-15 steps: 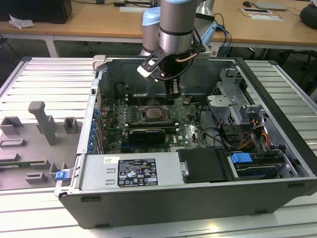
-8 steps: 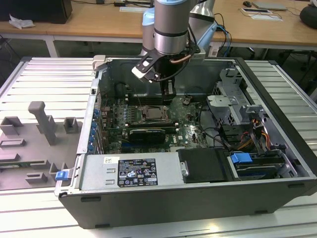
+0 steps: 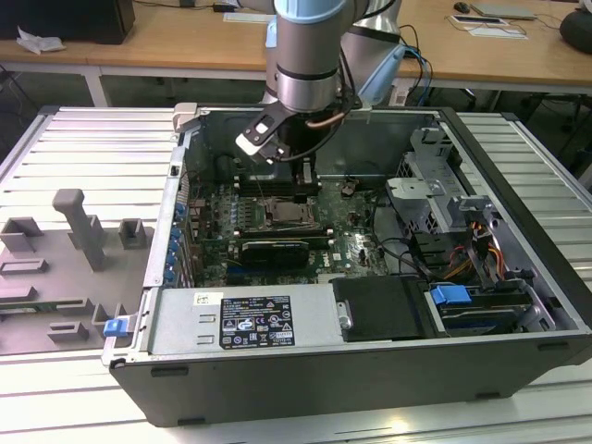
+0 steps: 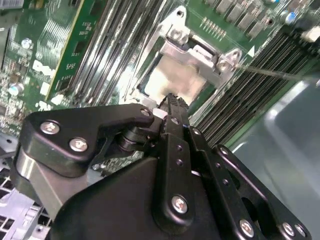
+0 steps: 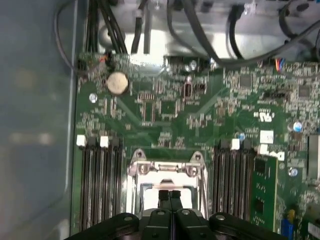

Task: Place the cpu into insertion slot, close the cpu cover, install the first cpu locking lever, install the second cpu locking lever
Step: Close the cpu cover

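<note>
Cpu (image 4: 176,79) just beneath gripper (image 4: 173,99)

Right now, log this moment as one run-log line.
gripper: fingers shut, tips over cpu | cpu: pale top showing through cpu cover | cpu cover: lying flat on motherboard

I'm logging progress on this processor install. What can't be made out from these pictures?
Near half of the cover: first wrist view, hidden behind the end effector.
Whether the end effector touches the chip: second wrist view, its tip covers the contact.
Whether the cover lies fully flat: exterior view, too small.
</note>
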Controlling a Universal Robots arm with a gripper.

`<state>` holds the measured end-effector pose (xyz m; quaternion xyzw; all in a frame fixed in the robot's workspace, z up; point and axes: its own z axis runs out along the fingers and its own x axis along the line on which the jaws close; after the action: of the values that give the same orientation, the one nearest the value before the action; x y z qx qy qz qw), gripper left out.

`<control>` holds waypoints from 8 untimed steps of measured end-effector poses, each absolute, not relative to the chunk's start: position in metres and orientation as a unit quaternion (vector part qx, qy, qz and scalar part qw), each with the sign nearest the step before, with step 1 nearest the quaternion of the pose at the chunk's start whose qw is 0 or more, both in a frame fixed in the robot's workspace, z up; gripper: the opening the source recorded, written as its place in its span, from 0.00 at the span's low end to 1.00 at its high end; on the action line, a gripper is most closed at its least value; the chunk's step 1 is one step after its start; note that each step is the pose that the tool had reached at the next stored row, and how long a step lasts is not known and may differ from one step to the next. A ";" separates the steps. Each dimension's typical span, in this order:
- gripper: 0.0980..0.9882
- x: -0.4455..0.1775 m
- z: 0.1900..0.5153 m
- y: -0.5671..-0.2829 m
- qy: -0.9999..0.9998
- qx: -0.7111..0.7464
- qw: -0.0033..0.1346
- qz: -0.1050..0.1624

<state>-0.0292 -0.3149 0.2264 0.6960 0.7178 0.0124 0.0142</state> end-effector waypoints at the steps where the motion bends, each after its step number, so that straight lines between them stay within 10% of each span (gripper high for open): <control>1: 0.01 -0.033 0.225 -0.315 0.719 0.695 0.014 0.012; 8: 0.01 -0.047 0.217 -0.315 0.722 0.692 0.013 0.012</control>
<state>-0.0474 -0.3150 0.2171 0.6918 0.7218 0.0120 0.0132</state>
